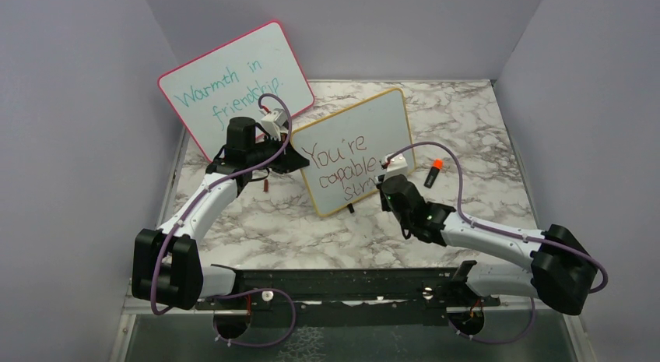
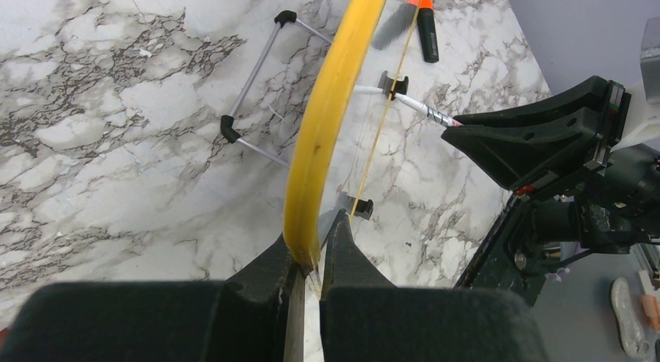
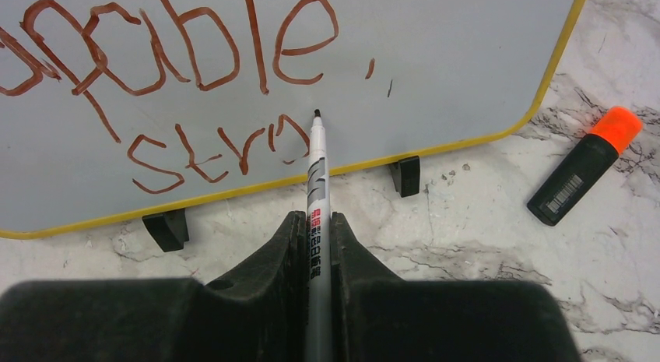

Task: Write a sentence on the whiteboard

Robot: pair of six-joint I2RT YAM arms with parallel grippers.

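The whiteboard [image 1: 354, 152] stands tilted in the middle of the marble surface [image 1: 467, 121], between the two arms. The left pincer [image 2: 311, 261] is pressed together on its left edge, pinching the yellow-orange frame. At the board's near right corner, the right pincer [image 3: 317, 222] is clamped on a white marker [image 3: 317, 167]. The marker's tip points at the board face just above the last stroke of the third line; whether it touches cannot be told. The sentence [image 1: 346, 166] reads "You're", "capable," and an unfinished "str…" in red-brown. An orange-capped black marker [image 3: 584, 175] lies on the surface just right of the board, apart from it. A larger pink-framed board [image 1: 233, 82] with teal writing leans at the far left, behind the left arm. From above, the left arm covers the whiteboard's left corner and the right wrist hides the end of the third line. The right wrist view cuts off the first line.
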